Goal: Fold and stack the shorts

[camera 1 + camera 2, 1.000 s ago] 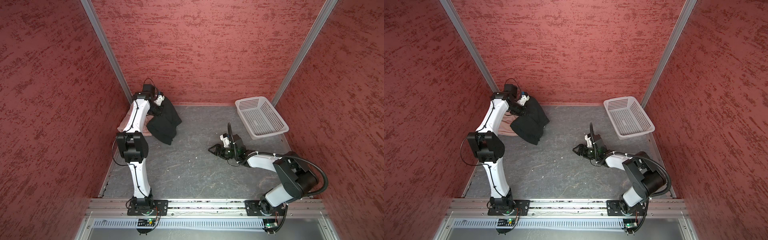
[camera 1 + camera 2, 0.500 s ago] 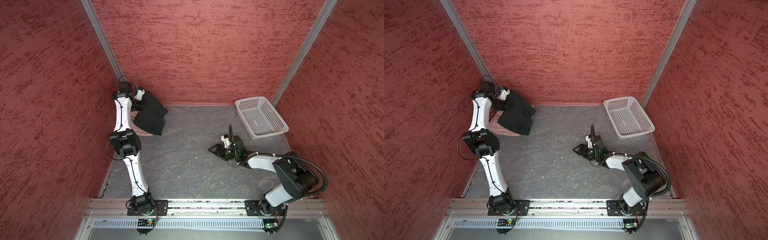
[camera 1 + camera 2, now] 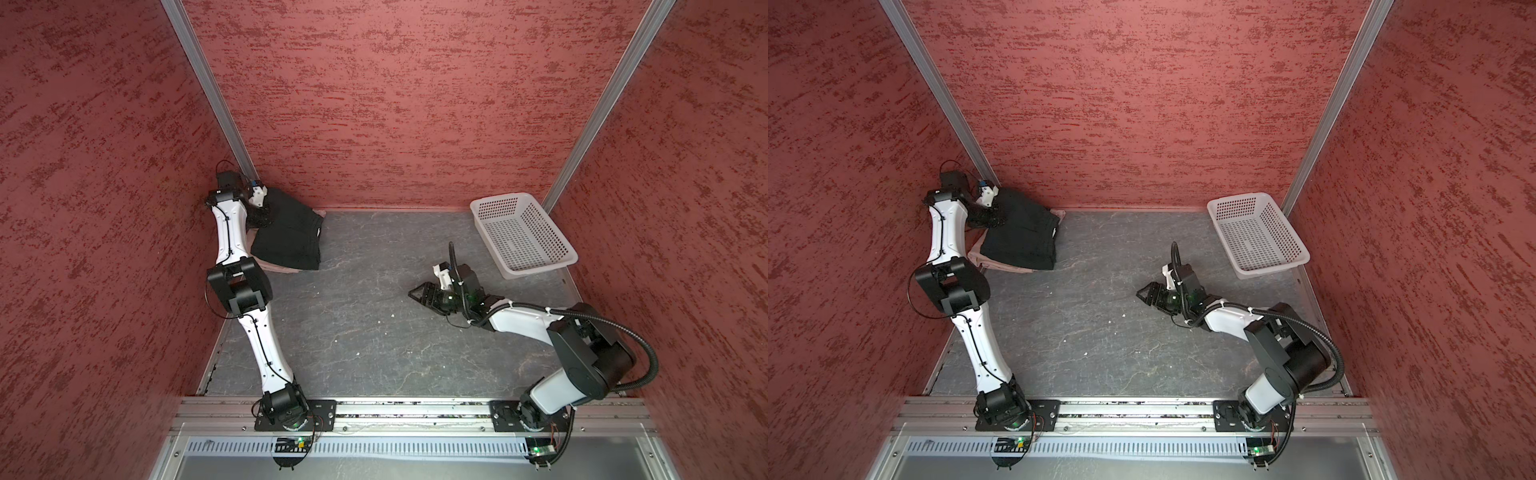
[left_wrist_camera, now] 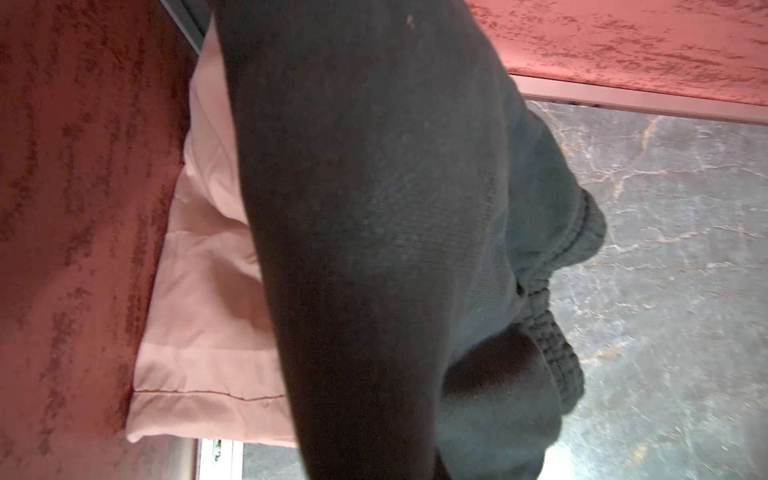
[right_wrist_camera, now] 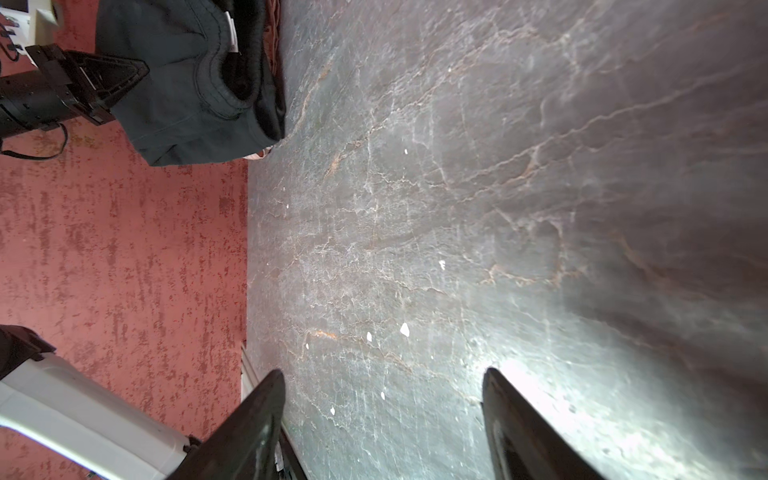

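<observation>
- Your left gripper (image 3: 262, 216) is clamped on the black shorts (image 3: 291, 237), draped over the pink shorts (image 4: 208, 270) at the desk's (image 3: 353, 332) far left corner.
- Your right gripper (image 3: 420, 293) hovers right of the desk's middle, jaws apart.

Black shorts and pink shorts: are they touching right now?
Touching. In both top views the black shorts lie on the pink shorts, whose edge peeks out underneath.
</observation>
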Controlling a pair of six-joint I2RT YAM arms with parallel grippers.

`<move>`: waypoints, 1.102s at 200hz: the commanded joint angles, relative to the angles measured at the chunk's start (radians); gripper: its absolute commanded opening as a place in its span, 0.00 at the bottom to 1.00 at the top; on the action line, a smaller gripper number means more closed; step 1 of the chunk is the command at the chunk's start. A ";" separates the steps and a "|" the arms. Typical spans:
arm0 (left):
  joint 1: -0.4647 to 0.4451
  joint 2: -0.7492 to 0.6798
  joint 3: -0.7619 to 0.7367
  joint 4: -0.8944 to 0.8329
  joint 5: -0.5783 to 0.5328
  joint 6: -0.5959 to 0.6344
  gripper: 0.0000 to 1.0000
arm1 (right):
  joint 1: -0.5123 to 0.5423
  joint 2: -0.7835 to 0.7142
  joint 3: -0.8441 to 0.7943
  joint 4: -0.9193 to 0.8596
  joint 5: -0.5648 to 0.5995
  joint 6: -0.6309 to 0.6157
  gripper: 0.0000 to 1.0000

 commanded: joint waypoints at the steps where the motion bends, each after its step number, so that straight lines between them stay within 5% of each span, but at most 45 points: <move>1: 0.025 0.038 0.008 0.085 -0.063 0.010 0.26 | 0.001 -0.038 0.034 -0.074 0.071 -0.027 0.76; 10: 0.030 0.042 0.005 0.094 -0.050 0.000 0.92 | 0.002 -0.045 0.041 -0.104 0.078 -0.038 0.76; 14: 0.031 0.044 0.006 0.097 -0.044 -0.007 1.00 | 0.002 -0.048 0.044 -0.112 0.081 -0.042 0.76; 69: 0.031 -0.027 -0.002 0.143 -0.025 -0.097 0.99 | -0.021 -0.198 0.083 -0.334 0.238 -0.150 0.81; 121: -0.006 -0.255 -0.116 0.224 -0.157 -0.172 0.99 | -0.216 -0.427 0.091 -0.458 0.395 -0.318 0.94; 167: -0.109 -0.809 -0.843 0.631 -0.176 -0.275 0.99 | -0.438 -0.449 0.081 -0.340 0.468 -0.501 0.99; 196: -0.163 -1.153 -1.333 0.865 -0.211 -0.367 0.99 | -0.489 -0.428 0.008 -0.207 0.624 -0.572 0.99; 220: -0.204 -1.298 -1.637 0.953 -0.264 -0.461 0.99 | -0.507 -0.442 -0.107 -0.063 0.766 -0.621 0.99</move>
